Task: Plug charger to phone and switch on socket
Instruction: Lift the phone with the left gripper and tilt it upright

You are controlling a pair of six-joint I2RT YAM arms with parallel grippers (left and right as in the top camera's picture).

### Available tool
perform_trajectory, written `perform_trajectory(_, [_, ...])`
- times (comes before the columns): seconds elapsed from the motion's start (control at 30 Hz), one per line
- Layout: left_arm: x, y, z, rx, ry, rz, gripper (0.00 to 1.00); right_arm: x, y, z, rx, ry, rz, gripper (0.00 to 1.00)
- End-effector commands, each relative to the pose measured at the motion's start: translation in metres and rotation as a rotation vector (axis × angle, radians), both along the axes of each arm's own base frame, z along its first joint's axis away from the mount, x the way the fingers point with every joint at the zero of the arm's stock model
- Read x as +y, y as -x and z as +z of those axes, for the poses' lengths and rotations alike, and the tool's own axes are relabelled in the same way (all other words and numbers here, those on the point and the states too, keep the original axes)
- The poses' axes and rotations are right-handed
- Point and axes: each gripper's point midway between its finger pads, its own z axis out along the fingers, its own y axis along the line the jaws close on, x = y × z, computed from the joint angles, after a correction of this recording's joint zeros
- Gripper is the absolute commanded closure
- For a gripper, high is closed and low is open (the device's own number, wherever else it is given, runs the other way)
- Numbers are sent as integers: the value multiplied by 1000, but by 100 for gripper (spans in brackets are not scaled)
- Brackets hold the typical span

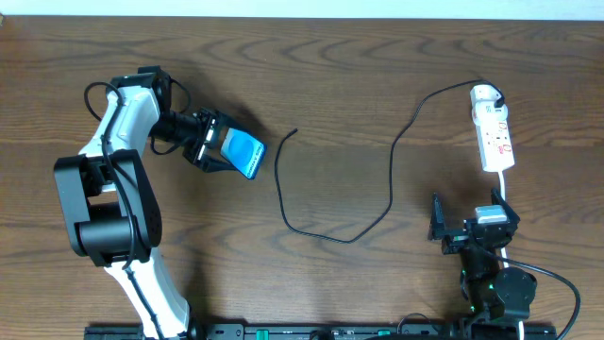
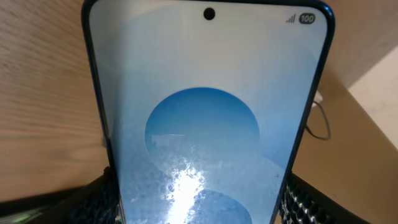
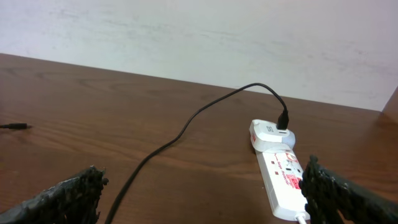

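The phone (image 1: 245,153), its blue screen lit, is off the table at the left, and my left gripper (image 1: 225,146) is shut on its long edges. In the left wrist view the phone (image 2: 205,112) fills the frame, with the dark fingers (image 2: 303,200) pressing its lower sides. The charger's black cable (image 1: 377,212) loops from the white adapter (image 1: 485,94) to a loose plug tip (image 1: 294,132) on the wood right of the phone. The white socket (image 1: 496,140) lies at the far right. My right gripper (image 1: 475,225) is open just short of its near end. The right wrist view shows the socket (image 3: 281,180) beside the right finger (image 3: 342,196).
The socket's white cord (image 1: 502,194) runs back under my right arm. The brown wooden table (image 1: 359,66) ends at a pale wall (image 3: 205,37) beyond the socket. The cable (image 3: 180,134) crosses the wood between my right gripper's fingers, and the plug tip (image 3: 15,126) lies far left.
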Motion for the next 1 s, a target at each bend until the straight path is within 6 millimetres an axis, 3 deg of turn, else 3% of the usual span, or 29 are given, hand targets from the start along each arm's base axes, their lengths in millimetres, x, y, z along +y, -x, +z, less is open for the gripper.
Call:
perform_trajectory(0.0, [-12,-6,33,-22,129,43,49,0,0,-1,1,-10,-5,1])
perform_trajectory(0.13, [-19,-8,44,-27,206,53,55,0,0,-1,1,-10,-5,1])
perform_trajectory(0.33, [-24,-8,56,-1,283,75,56,0,0,-1,1,-10,-5,1])
perform_trajectory(0.67, [-25,-7,56,151,280,163,55,0,0,-1,1,-10,-5,1])
perform_trajectory(0.97, [-32,-7,49,188,236,167,56,0,0,-1,1,-10,-5,1])
